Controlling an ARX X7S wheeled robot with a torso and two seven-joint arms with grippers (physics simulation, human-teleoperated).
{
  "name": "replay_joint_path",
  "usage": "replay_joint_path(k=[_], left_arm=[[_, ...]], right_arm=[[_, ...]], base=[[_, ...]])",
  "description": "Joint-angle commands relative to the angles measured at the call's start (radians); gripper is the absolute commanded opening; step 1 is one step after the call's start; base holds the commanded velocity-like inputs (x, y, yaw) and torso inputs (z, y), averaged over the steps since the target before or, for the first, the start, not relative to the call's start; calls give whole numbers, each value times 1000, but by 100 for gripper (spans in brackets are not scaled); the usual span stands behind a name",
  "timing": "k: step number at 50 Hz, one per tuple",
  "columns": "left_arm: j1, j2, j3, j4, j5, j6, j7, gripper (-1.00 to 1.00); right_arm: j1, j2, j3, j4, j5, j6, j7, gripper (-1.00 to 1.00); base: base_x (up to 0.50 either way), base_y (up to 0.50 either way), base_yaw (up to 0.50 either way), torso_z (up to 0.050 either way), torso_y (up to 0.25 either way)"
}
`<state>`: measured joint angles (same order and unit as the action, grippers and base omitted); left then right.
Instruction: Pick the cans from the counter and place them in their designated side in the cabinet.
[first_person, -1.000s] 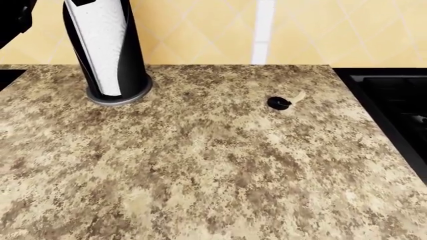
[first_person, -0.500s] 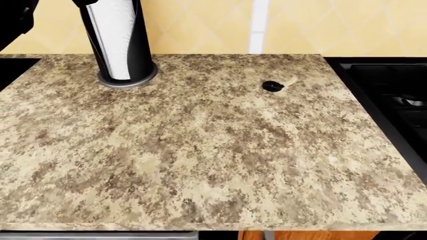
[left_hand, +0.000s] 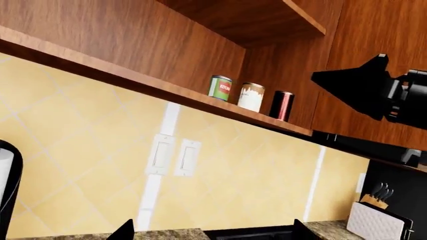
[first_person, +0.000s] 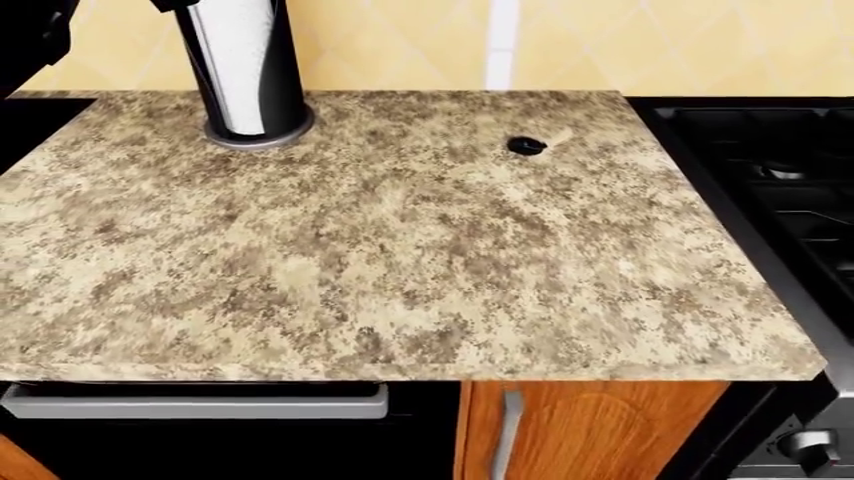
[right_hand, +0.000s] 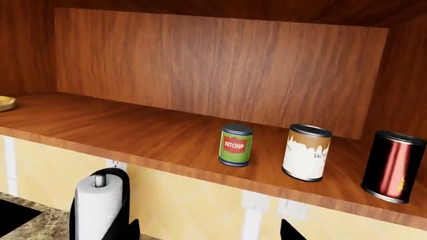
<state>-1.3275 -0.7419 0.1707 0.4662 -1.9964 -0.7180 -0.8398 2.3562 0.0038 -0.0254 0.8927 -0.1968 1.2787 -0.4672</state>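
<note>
Speckled desk (first_person: 400, 250) holds no cans; the green can (right_hand: 236, 145) and white can (right_hand: 306, 152) stand on the cabinet shelf (right_hand: 133, 135), white at green's 3 o'clock. Both tools look spread and empty. Risk: a withdrawing arm could topple either can.

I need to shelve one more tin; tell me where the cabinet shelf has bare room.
Bare wood runs from the yellow item at the far end to the ketchup can. Crowded beyond: ketchup can, white can and dark red can stand close together by the side wall.
</note>
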Motion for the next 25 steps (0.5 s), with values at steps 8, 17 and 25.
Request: replay_joint_path(k=[8, 17, 25], left_arm=[[-5, -1, 5, 6, -5, 4, -7, 100], [6, -1, 5, 6, 2, 6, 1, 100], [7, -2, 6, 9, 1, 8, 1, 100]], right_arm=[[0, 0, 0, 0, 0, 0, 0, 100], [0, 0, 0, 0, 0, 0, 0, 100], [0, 0, 0, 0, 0, 0, 0, 100]], base=[[-225, -42, 0, 0, 0], [-223, -43, 0, 0, 0], [-218, -43, 0, 0, 0]])
